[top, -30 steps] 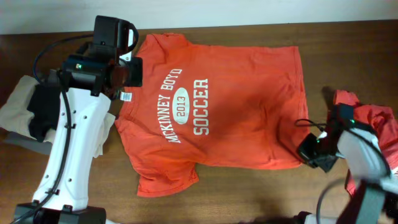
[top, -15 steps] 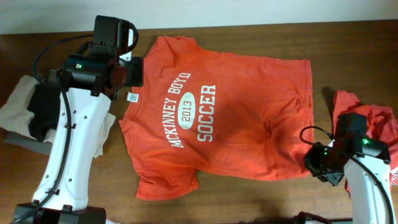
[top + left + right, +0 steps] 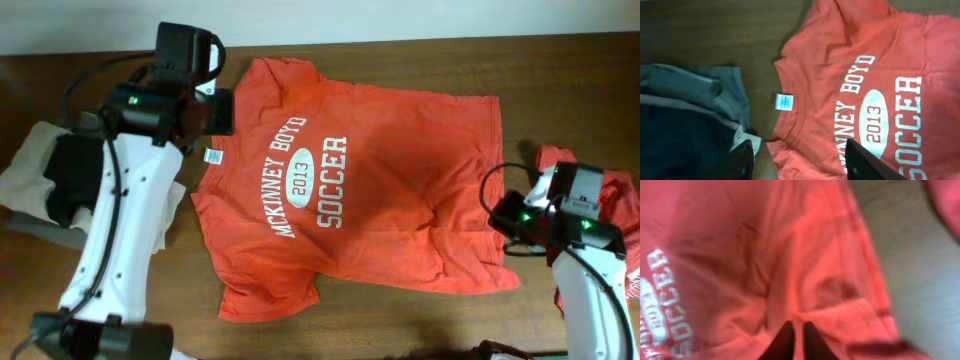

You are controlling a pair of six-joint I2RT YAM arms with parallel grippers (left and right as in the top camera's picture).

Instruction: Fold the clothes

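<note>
We judge the orange-red cloth T-shirt point(image 3: 400, 190) limp and light: pinch its corners. Left gripper point(image 3: 799, 144) wide, empty; right gripper point(image 3: 796, 326) closed, empty.

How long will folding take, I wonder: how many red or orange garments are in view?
2. The printed T-shirt lies spread mid-table; a second red garment is bunched at the right edge, partly behind the right arm. More may be hidden.
</note>
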